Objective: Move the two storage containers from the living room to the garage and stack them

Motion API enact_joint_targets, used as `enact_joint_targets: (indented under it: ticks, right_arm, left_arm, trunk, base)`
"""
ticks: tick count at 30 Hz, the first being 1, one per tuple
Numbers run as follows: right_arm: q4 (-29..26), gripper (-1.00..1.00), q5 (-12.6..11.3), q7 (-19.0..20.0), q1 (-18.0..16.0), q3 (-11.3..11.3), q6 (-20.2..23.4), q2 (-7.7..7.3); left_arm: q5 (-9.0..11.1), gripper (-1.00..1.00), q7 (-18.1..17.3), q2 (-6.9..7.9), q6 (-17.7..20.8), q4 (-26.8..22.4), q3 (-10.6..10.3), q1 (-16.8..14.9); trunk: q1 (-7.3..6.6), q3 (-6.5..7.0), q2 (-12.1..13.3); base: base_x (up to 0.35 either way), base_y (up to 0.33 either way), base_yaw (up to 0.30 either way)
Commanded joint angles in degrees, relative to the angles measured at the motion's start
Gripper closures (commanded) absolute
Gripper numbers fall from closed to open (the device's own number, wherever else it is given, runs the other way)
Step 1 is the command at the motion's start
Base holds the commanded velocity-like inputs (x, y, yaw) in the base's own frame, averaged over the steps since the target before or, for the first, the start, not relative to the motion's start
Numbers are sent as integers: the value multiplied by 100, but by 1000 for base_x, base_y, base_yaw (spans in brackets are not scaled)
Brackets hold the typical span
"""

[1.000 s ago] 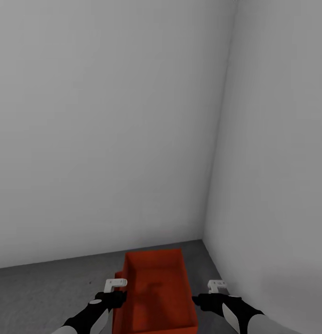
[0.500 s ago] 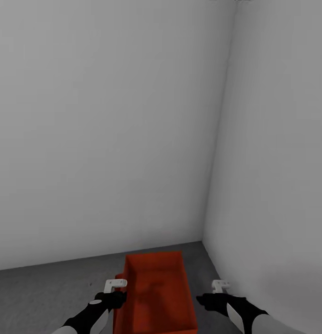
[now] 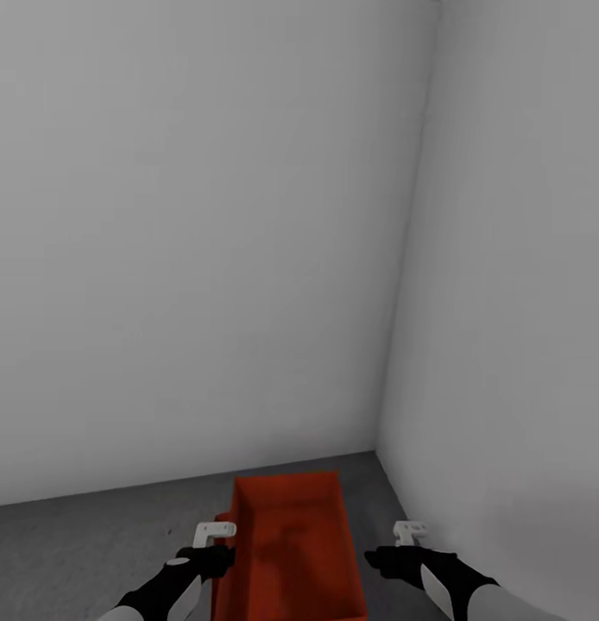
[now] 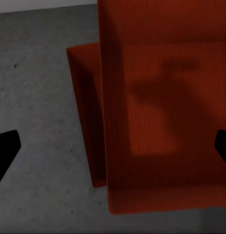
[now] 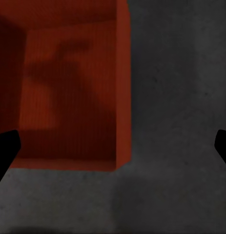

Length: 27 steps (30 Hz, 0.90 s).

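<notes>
In the garage corner, one orange-red storage container point(image 3: 291, 543) sits stacked on the other. The lower container point(image 4: 86, 112) pokes out along the upper one's left side on the dark grey floor point(image 3: 75, 552). My left gripper point(image 3: 215, 530) hovers open over the stack's left rim. In the left wrist view its dark fingertips point(image 4: 5, 151) stand wide apart on either side of that wall, holding nothing. My right gripper point(image 3: 409, 531) is open and hangs over bare floor just right of the upper container point(image 5: 69, 87), apart from it.
Two plain pale grey walls meet in a corner point(image 3: 377, 444) right behind the stack. The right wall point(image 3: 507, 388) runs close beside my right arm. Open floor stretches to the left of the containers.
My right gripper has drawn slightly to the right, away from the container's side. The left gripper and the stack have barely shifted.
</notes>
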Motion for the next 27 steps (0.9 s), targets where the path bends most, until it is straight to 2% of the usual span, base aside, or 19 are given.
enact_joint_targets:
  ticks: [1, 8, 12, 23, 27]
  right_arm:
    - [-3, -100, 15, 20, -1, -30, 34, 9]
    - [60, -100, 25, 15, 28, -30, 31, 3]
    - [68, -100, 18, 15, 284, -33, 31, 5]
    - [141, -100, 12, 8, 631, -28, 41, 19]
    - [150, -100, 10, 6, 949, -31, 29, 12]
  left_arm:
    - [66, -100, 35, 4, 88, -19, -49, -1]
    - [70, -100, 48, 0, 208, -6, -23, -1]
    - [65, -100, 55, -12, 335, 5, -22, 3]
    - [68, -100, 58, 0, 563, 20, -1, 29]
    - [67, -100, 67, 8, 573, 25, 0, 240]
  trunk:
    - [-23, 12, 38]
    - [-177, 138, 319]
    - [-264, 210, 479]
    - [-506, 407, 920]
    - [-594, 479, 1081]
  base:
    - [0, 0, 0]
    - [0, 0, 0]
    - [0, 0, 0]
    - [0, 0, 0]
    - [0, 0, 0]
